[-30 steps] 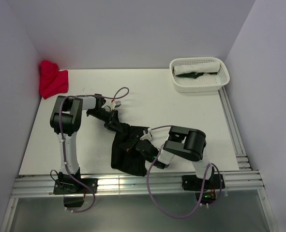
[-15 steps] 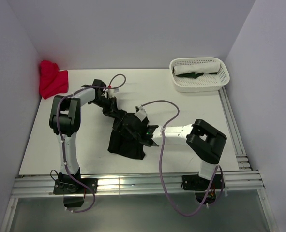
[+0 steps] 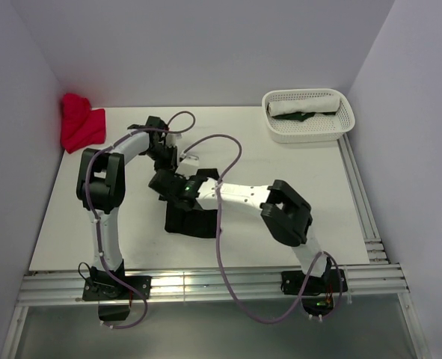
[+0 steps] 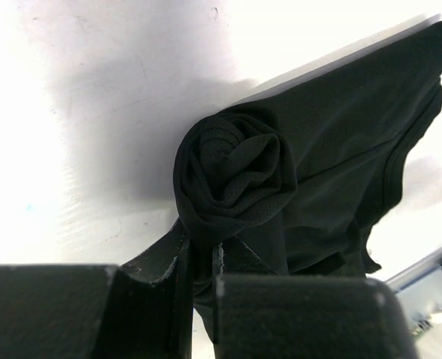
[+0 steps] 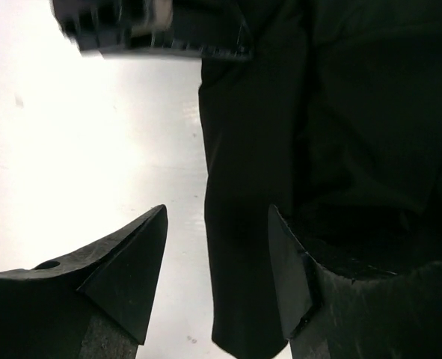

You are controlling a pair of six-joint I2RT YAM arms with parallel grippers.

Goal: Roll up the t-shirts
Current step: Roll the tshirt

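The black t-shirt [image 3: 192, 222] lies partly rolled on the table's middle. In the left wrist view its rolled end [image 4: 234, 176] shows as a tight spiral, with the flat part spreading right. My left gripper [image 4: 203, 258] is shut on fabric at the base of that roll; from above it [image 3: 168, 161] is at the shirt's far left end. My right gripper [image 5: 217, 224] is open, jaws apart, with a black fabric edge [image 5: 243, 247] between them, not pinched. From above it [image 3: 170, 187] reaches across the shirt to the same end. A red t-shirt [image 3: 81, 123] lies crumpled at the back left.
A white perforated basket [image 3: 310, 137] stands at the back right with a rolled white shirt [image 3: 307, 102] and a dark green one [image 3: 299, 116] in it. Walls close in on three sides. Purple cables [image 3: 221, 149] loop over the table's middle.
My right gripper opened and rose, moving toward the back of the table. My left gripper closed tighter on the fabric and drew back; the shirt bunched into a shorter shape.
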